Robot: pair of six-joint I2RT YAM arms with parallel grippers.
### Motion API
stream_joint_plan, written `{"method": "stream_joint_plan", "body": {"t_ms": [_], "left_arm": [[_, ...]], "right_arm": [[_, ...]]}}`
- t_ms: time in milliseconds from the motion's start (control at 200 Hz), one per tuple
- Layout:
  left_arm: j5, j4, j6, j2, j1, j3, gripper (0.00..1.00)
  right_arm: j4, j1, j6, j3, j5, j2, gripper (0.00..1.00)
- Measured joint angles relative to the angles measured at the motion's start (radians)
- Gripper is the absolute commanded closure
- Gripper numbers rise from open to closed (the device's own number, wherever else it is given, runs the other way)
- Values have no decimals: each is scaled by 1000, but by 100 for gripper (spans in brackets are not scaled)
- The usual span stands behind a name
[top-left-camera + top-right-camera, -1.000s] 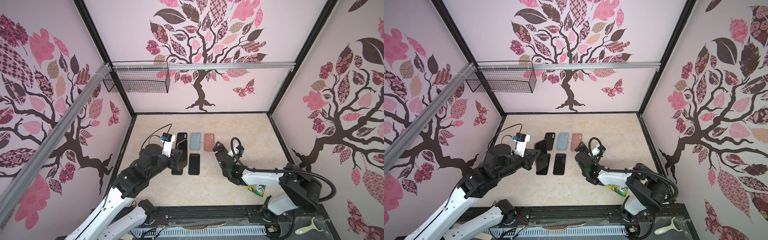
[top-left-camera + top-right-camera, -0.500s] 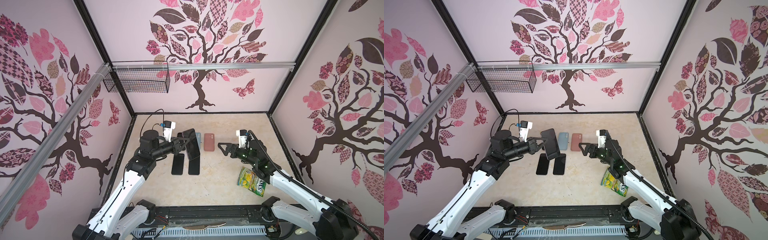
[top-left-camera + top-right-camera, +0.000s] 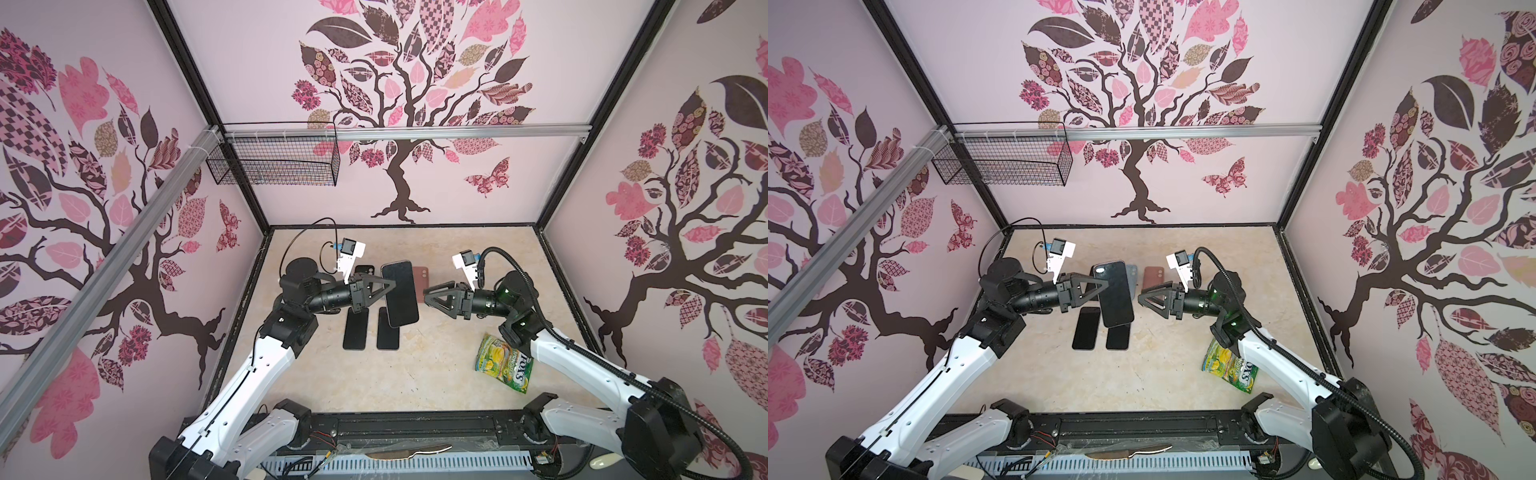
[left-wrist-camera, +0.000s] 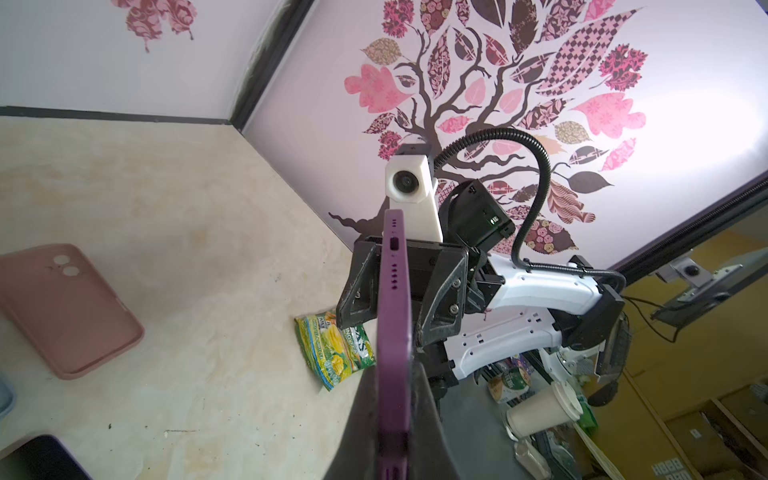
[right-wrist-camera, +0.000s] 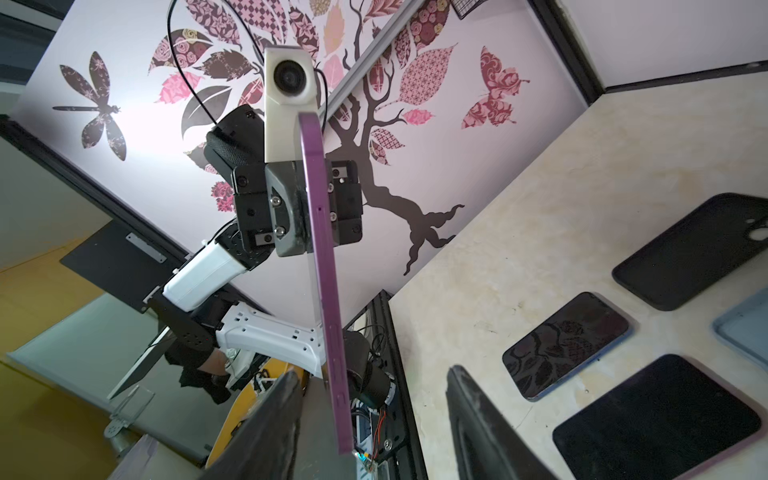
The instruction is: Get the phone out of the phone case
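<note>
The phone (image 3: 400, 293) faces up with a dark screen, held in the air over the table's middle in both top views. Its purple frame shows as a thin edge in the left wrist view (image 4: 392, 332) and the right wrist view (image 5: 328, 291). My left gripper (image 3: 384, 286) is shut on the bare phone's left long side (image 4: 395, 415). My right gripper (image 3: 426, 297) faces it from the right, open. In the right wrist view the phone's edge reaches between the right gripper's (image 5: 374, 399) jaws, close to one finger (image 5: 286, 399) and well apart from the other.
Two bare phones (image 3: 356, 330) (image 3: 388, 334) lie flat under the held one. Behind them lie empty cases: black (image 3: 365, 269), blue-grey (image 3: 1133, 276) and pink-brown (image 3: 419, 277). A green snack bag (image 3: 505, 368) lies under the right arm. A wire basket (image 3: 274, 164) hangs on the back wall.
My left gripper has lifted the bare phone higher and carried it toward the middle. The right arm rose, turned to face it and moved in, its jaws narrowing.
</note>
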Motion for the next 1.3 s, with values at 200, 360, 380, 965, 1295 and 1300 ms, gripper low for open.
{"method": "stream_joint_plan", "body": {"t_ms": [200, 360, 380, 965, 1295, 1300], "left_arm": [[13, 17, 8, 35, -45, 0, 100], [14, 21, 9, 47, -48, 0, 100], [14, 21, 9, 47, -48, 0, 100], [-13, 11, 27, 81, -53, 0, 8], [-426, -315, 227, 90, -65, 0, 2], [-431, -318, 228, 90, -66, 0, 2]], "right_arm": [[85, 34, 63, 8, -33, 38, 56], [138, 43, 117, 10, -47, 49, 71], [147, 43, 122, 10, -47, 49, 72], [209, 44, 200, -67, 0, 50, 100], [-280, 6, 100, -207, 327, -49, 100], [-287, 6, 100, -210, 333, -48, 100]]}}
